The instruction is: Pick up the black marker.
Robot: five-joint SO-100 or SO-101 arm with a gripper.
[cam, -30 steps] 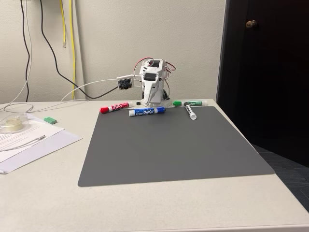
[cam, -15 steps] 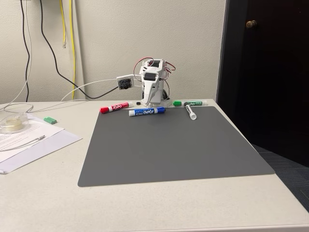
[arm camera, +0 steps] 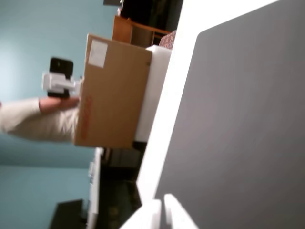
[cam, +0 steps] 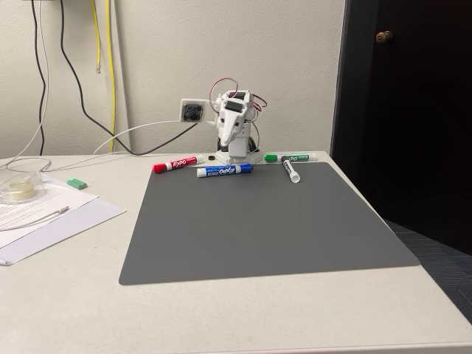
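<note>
So: arm [cam: 234, 129] sits folded at the far edge of the grey mat [cam: 265, 228], gripper [cam: 223, 141] pointing forward, well off the table. In wrist view the white fingertips [arm camera: 157, 214] show at the bottom edge, pressed nearly together w/ just a thin slit between, pinching nothing.

The black marker [cam: 292, 171] lies flat on the mat's far right part, angled toward the camera, apart from the gripper, off to its right in fixed view. Untouched, so pickup not started.

Risks, my guess:
- Wrong pick. The green marker [cam: 289, 157] lies just behind the black one, its near end close to the black one's far end; a sloppy approach could grab or knock green instead.
- Round barrel on a smooth mat: fingers landing off-centre would prob roll it away.
- Jaws need to spread before descent; coming down closed would just push it.
- Marker angle means the wrist must turn to straddle the barrel, else it closes along it.

Around: blue marker [cam: 224, 170] just in front of the arm base, red marker [cam: 175, 164] left of it, both off the direct path. Papers [cam: 44, 210] + a clear tape roll [cam: 18, 187] far left, cables [cam: 110, 140] behind. Wrist view is tilted sideways, showing a cardboard box [arm camera: 112, 93] and a sleeve [arm camera: 33, 119] beyond the table edge, no marker in it.
</note>
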